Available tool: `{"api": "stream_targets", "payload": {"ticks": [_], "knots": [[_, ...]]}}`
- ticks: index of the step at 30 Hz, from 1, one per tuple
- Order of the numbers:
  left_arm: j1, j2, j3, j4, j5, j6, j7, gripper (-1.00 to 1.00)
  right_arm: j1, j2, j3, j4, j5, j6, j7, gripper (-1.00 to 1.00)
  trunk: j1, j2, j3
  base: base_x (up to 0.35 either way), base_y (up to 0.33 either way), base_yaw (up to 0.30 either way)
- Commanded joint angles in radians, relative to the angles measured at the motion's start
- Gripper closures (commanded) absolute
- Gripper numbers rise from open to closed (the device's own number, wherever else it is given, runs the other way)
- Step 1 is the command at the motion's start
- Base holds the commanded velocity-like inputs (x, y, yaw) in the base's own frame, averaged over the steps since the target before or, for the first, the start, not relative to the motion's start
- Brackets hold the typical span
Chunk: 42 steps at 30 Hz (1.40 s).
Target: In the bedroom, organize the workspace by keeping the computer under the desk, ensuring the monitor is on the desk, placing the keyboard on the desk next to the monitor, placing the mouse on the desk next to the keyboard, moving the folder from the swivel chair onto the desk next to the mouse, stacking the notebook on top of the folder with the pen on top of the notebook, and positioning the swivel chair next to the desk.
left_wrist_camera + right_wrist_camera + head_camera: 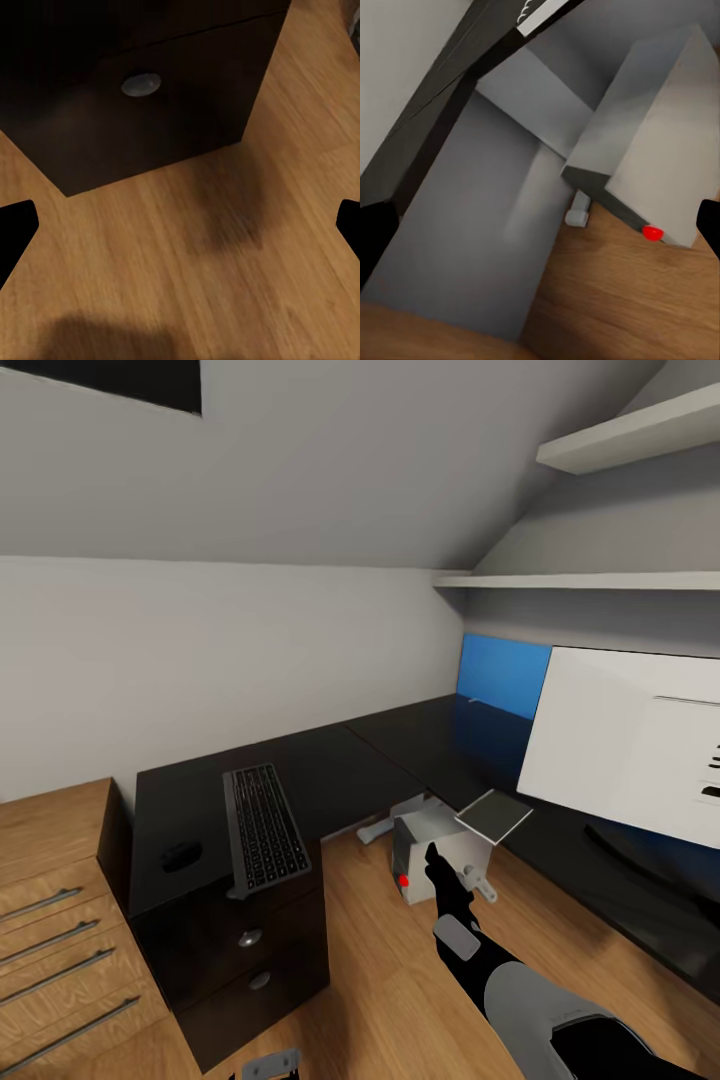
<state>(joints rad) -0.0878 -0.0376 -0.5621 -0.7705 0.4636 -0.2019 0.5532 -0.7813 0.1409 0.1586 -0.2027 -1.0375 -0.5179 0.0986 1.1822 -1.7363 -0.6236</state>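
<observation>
**Right arm reaches for the computer in the desk corner**

Your right gripper point(437, 857) is stretched out low over the wooden floor point(400, 980), and it is just in front of the computer point(425, 855). The computer stands on the floor in the inner corner of the desk point(330, 760), with its red dot facing you. It looks more beside the edge of the desk than really under the top, so I judge that the step in hand is to put the computer under the desk.

In the right wrist view the two dark fingertips point(375, 240) stand far apart at the two edges, and nothing is between them, so this gripper is spread and empty. The computer point(660, 165) is ahead of it, tilted in this picture, near a white desk leg point(495, 217).

The left gripper point(180, 225) is also spread wide and holds nothing. It looks down at the floor in front of the black drawers point(150, 97) with a round silver knob point(140, 84).

The keyboard point(263, 825) lies already on the desk, and a small dark thing point(181, 855) is beside it, maybe the mouse, but I cannot tell. The monitor point(630, 745) stands on the right part of the desk, with its white screen to you.

For the next move, I think you must bring the fingers to the sides of the box, or push it carefully from the front, without hitting the leg
</observation>
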Motion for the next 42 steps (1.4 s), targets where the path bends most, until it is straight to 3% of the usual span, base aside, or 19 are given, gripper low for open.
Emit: {"api": "stream_targets", "payload": {"ticks": [1,11,17,23,27,28,32,33,35,37,42], "knots": [[-0.001,0.001,-0.005,0.000,0.010,-0.007,0.005,-1.00,-0.001,0.000,0.003,0.002,-0.011,-0.004,0.011,-1.00,0.004,-0.008,-0.004,0.000,0.000,0.000],[-0.001,0.001,-0.005,0.001,0.010,-0.007,0.005,-1.00,-0.001,-0.001,0.003,0.002,-0.012,-0.005,0.026,-1.00,0.042,-0.078,-0.036,0.000,0.000,0.000],[-0.001,0.001,-0.006,0.003,0.010,-0.007,0.005,-1.00,-0.001,-0.001,0.004,0.003,-0.012,-0.005,0.028,-1.00,0.042,-0.078,-0.036,0.000,0.000,0.000],[-0.001,0.000,-0.006,0.003,0.012,-0.007,0.007,-1.00,-0.001,-0.001,0.004,0.001,-0.011,-0.005,0.032,-1.00,0.065,-0.120,-0.054,0.000,0.000,0.000],[-0.001,0.002,0.012,-0.023,0.014,0.001,0.008,-1.00,-0.001,-0.013,0.004,0.000,-0.010,-0.005,0.067,-1.00,0.081,-0.148,-0.067,0.000,0.000,0.000],[-0.001,0.002,0.065,-0.187,0.015,0.115,0.009,-1.00,-0.001,-0.024,0.003,-0.003,-0.012,0.000,0.071,-1.00,0.084,-0.155,-0.070,0.000,0.000,0.000],[-0.001,0.001,0.088,-0.330,0.016,0.331,0.011,-1.00,-0.001,-0.035,0.004,-0.019,-0.013,0.004,0.071,-1.00,0.100,-0.183,-0.083,0.000,0.000,0.000],[-0.001,0.001,0.099,-0.378,0.016,0.421,0.011,-1.00,0.000,-0.037,0.004,-0.026,-0.014,0.004,0.071,-1.00,0.100,-0.183,-0.083,0.000,0.000,0.000],[-0.001,-0.003,0.126,-0.443,0.017,0.522,0.012,-1.00,0.002,-0.040,0.004,-0.034,-0.014,0.006,0.072,-1.00,0.100,-0.183,-0.083,0.000,0.000,0.000],[-0.001,-0.006,0.144,-0.505,0.017,0.576,0.011,-1.00,0.005,-0.042,0.004,-0.040,-0.015,0.011,0.072,-1.00,0.100,-0.183,-0.083,0.000,0.000,0.000],[-0.001,-0.009,0.159,-0.577,0.019,0.621,0.008,-1.00,0.007,-0.046,0.002,-0.046,-0.015,0.047,0.083,-1.00,0.100,-0.183,-0.083,0.000,0.000,0.000]]}}
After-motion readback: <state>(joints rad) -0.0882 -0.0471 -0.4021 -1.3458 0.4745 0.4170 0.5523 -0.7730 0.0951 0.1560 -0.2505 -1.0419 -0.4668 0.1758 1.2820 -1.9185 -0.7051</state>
